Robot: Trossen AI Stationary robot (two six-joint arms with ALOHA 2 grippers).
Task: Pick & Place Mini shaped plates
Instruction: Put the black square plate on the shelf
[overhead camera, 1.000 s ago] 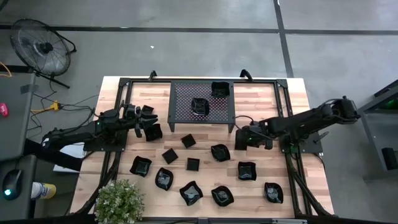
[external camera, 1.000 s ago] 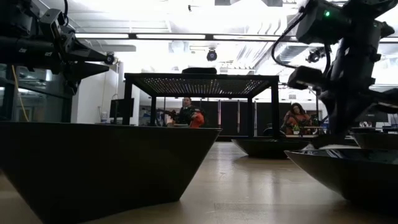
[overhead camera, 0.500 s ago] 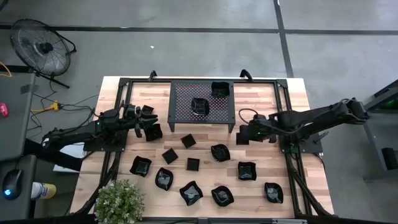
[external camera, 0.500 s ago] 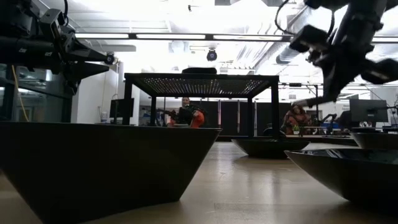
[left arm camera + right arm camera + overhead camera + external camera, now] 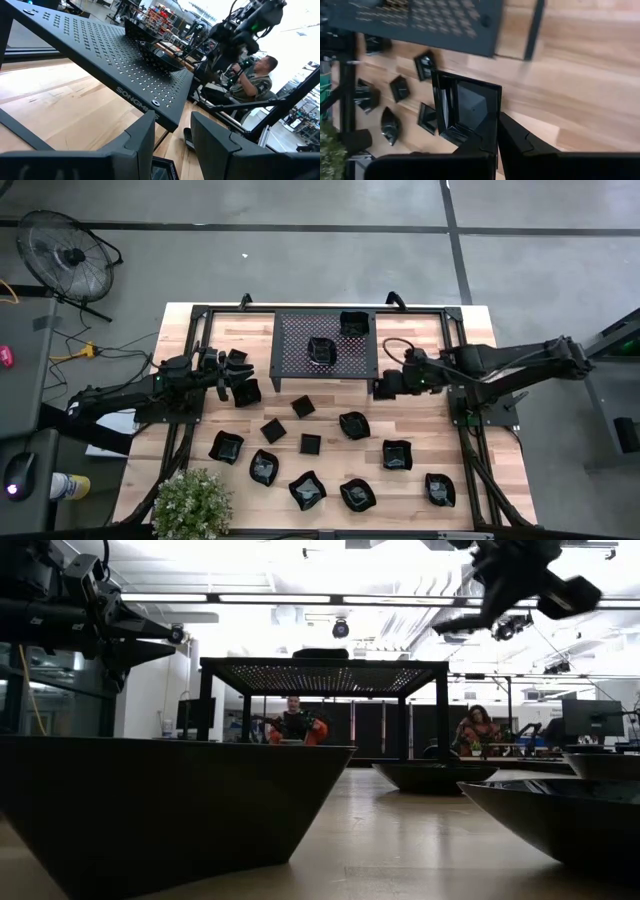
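Note:
Several glossy black mini plates lie on the wooden table, among them a wavy one and a small square one. Two more sit on top of the black perforated rack: a wavy one and a square one. My right gripper hovers by the rack's right near leg, shut on a square plate. My left gripper waits open, left of the rack; its fingers point at the rack. My right gripper pinches the square plate by one rim, one finger inside the dish and one outside. The plate is lifted clear of the table and sticks out sideways past the fingertips, high above the tabletop in the low view.
A potted plant stands at the table's near left corner. Black frame rails run along both sides of the table. Bare wood lies right of the rack and under it. Seated people show in the room behind.
My right gripper has risen from the tabletop with the square plate, lifting it clear, and has drifted toward the far edge, closer to the rack's right side. The left arm has kept still.

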